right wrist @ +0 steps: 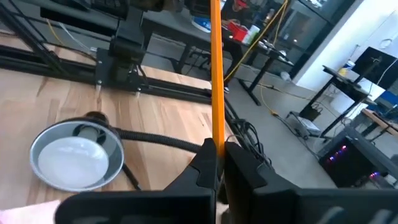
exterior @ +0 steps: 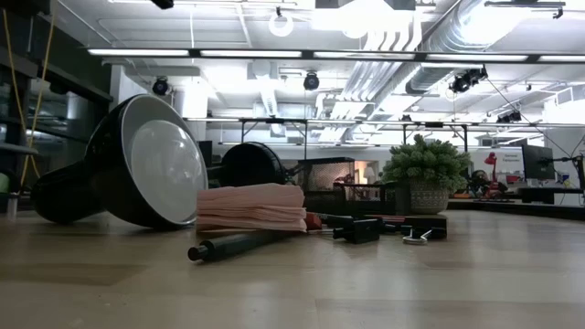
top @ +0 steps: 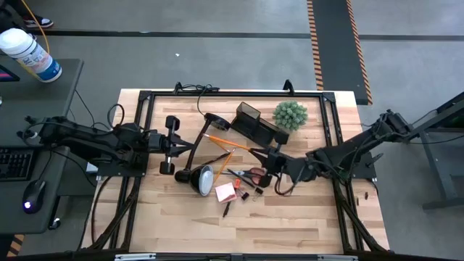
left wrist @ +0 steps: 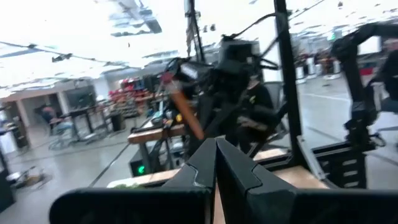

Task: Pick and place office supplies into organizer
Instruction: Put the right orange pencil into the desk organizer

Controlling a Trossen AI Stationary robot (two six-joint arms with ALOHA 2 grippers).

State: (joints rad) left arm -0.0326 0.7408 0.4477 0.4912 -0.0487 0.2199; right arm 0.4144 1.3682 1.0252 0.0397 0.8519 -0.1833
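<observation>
While clamped, right gripper pinches slim orange pencil.

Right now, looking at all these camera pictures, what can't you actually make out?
- Inside of the organizer: high view, too small and dark to see contents.
- Binder clips: high view, tiny specks only.
- Scissors: high view, partly covered by the right arm.
- Lower end of the pencil: right wrist view, hidden between the right gripper fingers.
- Left wrist view: background blurred.
</observation>
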